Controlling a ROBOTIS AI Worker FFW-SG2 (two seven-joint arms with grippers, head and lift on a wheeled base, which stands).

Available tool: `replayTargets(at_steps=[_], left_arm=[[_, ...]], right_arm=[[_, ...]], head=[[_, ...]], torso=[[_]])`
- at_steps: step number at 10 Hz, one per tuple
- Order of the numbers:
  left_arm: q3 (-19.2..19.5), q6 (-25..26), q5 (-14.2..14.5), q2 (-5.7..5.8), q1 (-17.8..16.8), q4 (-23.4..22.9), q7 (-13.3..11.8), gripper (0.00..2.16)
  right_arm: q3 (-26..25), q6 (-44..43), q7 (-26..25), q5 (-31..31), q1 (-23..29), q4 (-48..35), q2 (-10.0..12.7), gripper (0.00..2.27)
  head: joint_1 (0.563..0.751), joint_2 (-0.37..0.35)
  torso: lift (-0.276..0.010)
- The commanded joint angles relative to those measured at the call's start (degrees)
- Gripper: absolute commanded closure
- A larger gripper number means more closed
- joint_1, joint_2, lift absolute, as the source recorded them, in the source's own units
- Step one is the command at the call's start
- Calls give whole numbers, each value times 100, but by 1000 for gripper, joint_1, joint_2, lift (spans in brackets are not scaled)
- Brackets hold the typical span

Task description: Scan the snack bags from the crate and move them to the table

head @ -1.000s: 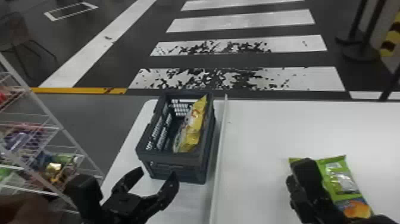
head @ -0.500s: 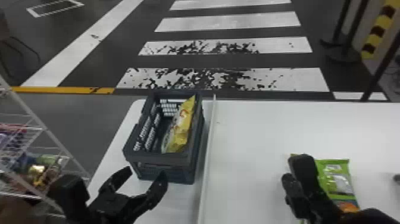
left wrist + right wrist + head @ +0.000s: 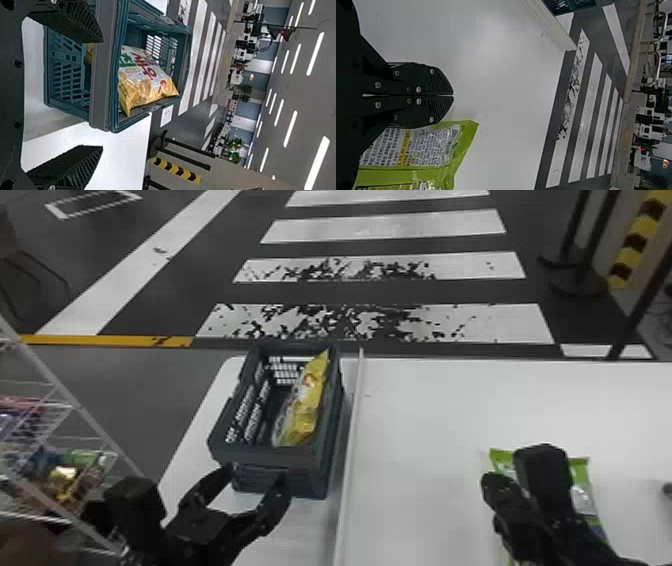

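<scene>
Yellow bag [image 3: 303, 407] sits in the crate [image 3: 270, 456], along its right wall; crate is at the table's [image 3: 450, 405] left, just left of a raised white strip [image 3: 350, 440]. Left gripper [image 3: 254, 477], open and empty, hangs at the crate's near end. Farther right, across the strip, right gripper [image 3: 494, 482] is closed on nothing, near a green bag [image 3: 582, 495] lying on the table.
</scene>
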Motion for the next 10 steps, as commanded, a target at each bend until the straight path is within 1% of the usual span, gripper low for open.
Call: replayTargets(at_steps=[1,2,4,5,6,7,8,9,10], left_arm=[[-99,8,-56,0,-48,48,4,33],[-108,8,-56,9,-48,74,4,33],[-108,-28,-56,18,-57,127,-5,33],[-108,-28,-56,18,-57,136,-5,33],[-108,-28,-56,26,-66,145,-14,33],[-108,-28,-56,26,-57,109,-23,33],[-99,-10,-56,26,-48,92,-31,33],[-99,-10,-56,35,-48,92,-31,33],[-99,-10,-56,35,-48,109,-31,33]], right_arm=[[-385,109,-1,-283,190,-457,-148,2246],[-667,109,-1,-380,304,-632,-262,2246],[-1458,-85,17,-942,559,-703,-456,2246],[-1985,38,61,-1391,673,-747,-491,2101],[-2354,21,61,-1531,805,-817,-526,1058],[-2715,3,245,-1593,928,-879,-517,-1],[-2969,3,280,-1637,1034,-914,-517,-1],[-3119,3,324,-1637,1104,-905,-500,-1],[-3215,-32,430,-1610,1157,-843,-465,-1]], head=[[695,171],[695,148],[695,68],[695,44],[695,-5],[695,-55],[695,-97],[695,-119],[695,-155]], torso=[[-95],[-95],[-95],[-95],[-95],[-95],[-95],[-95],[-95]])
